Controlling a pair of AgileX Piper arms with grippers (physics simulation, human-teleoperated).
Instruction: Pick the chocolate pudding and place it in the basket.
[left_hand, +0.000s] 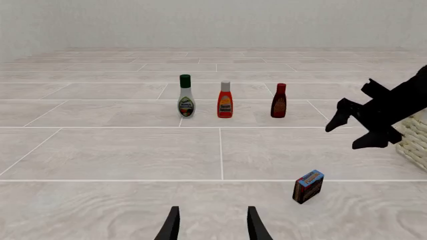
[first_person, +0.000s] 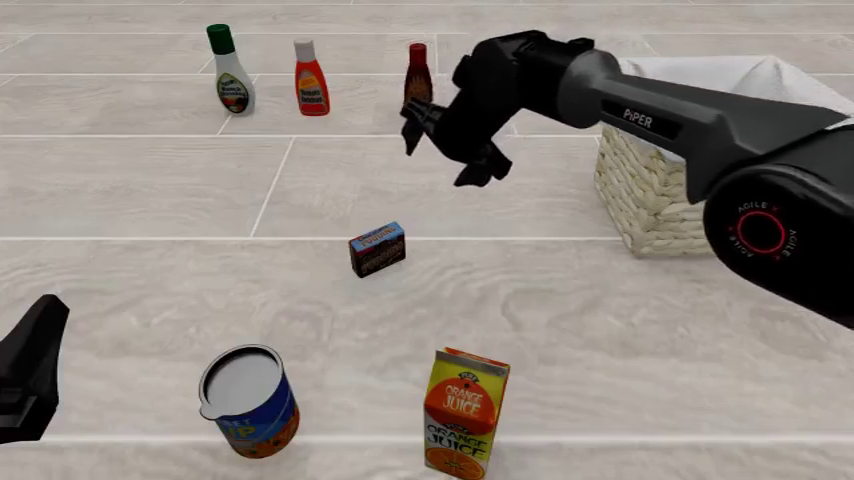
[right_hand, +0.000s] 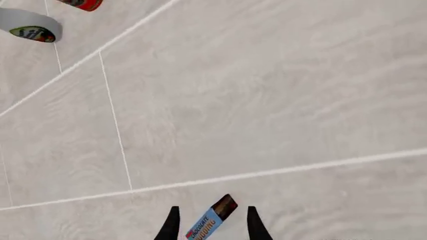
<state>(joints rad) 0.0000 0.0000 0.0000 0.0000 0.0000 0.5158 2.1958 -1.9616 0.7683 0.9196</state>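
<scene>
The right arm (first_person: 667, 120) is dark grey and rounded, with "PiPER" in white along its tube; its broad joint housing (first_person: 761, 230), just beside the basket (first_person: 654, 190), bears a red ring and "AGILEX" in white; its gripper (first_person: 447, 150) is matt black with two tapered fingers; the left gripper (left_hand: 212, 225) has the same slim black fingers.

Place: I was working in a simulated tabletop, not a real room.
Surface: the table (first_person: 641, 330) was pale stone-look tile with thin white seams.
Backdrop: I saw only a blank pale wall (left_hand: 213, 22) behind it.
Goods: three sauce bottles (first_person: 311, 78), a tin can (first_person: 248, 402) and a juice carton (first_person: 463, 413) gave it a kitchen or grocery look.
Rendering: flat, even light marked it as computer-made.
</scene>
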